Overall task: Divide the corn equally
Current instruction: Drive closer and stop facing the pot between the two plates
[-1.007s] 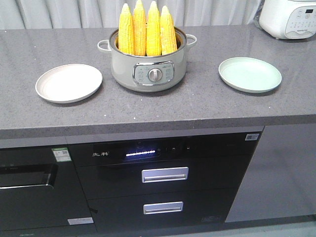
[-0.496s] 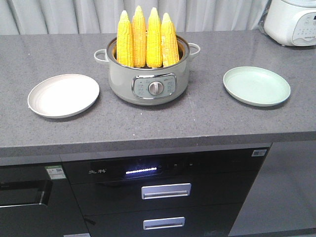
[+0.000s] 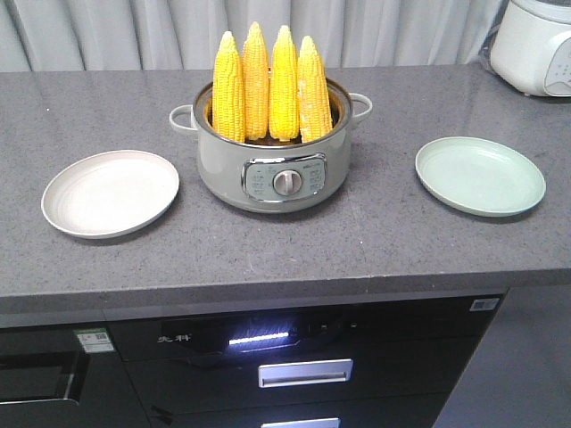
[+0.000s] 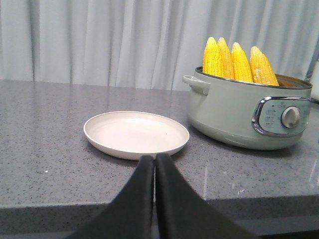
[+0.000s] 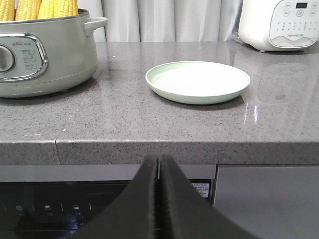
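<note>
Several cobs of corn (image 3: pixel 268 82) stand upright, tips up, in a pale green electric pot (image 3: pixel 272 152) at the middle of the counter; the corn (image 4: pixel 238 62) and pot (image 4: pixel 239 117) also show in the left wrist view. A white plate (image 3: pixel 109 193) lies left of the pot, a pale green plate (image 3: pixel 479 175) right of it. My left gripper (image 4: pixel 154 158) is shut and empty, in front of the white plate (image 4: pixel 135 134). My right gripper (image 5: pixel 158 159) is shut and empty, below the counter edge in front of the green plate (image 5: pixel 197 81).
A white rice cooker (image 3: pixel 542 45) stands at the counter's back right. Grey curtains hang behind the grey stone counter (image 3: pixel 294 254). Below the counter front is a dark appliance with drawer handles (image 3: pixel 305 372).
The front view has moved closer and higher: pot, plates and counter have slid down in the frame. Corn and plates themselves have not moved.
</note>
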